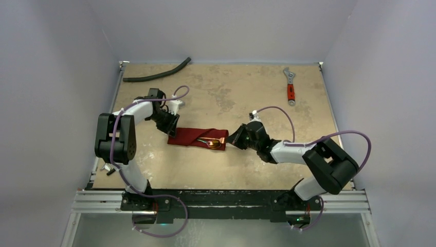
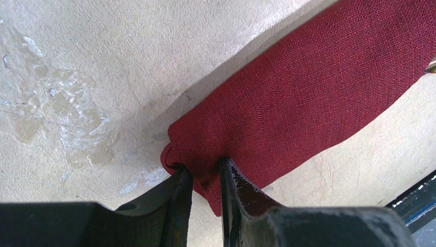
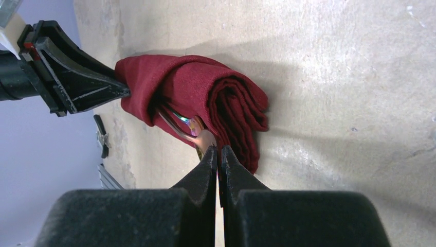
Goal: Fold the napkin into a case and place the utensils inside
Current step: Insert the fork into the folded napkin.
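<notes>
Both ends of the maroon case [image 1: 198, 136] are attended to as it lies in a narrow folded strip near the middle of the table [image 1: 231, 87]. Our left gripper [image 2: 205, 172] pinches the closed end of the cloth, anchoring it. Our right gripper [image 3: 218, 152] has its jaws pressed together. Its tips sit right at the open end, against the gold utensils [image 3: 193, 128] that poke out of the folds. We cannot tell whether a thin handle is nipped between the tips or only touched. We judge the folding done and the loading nearly so. The next move calls for a gentle push along the length of the case, with the left pinch firm so the cloth neither slides nor unfolds.
</notes>
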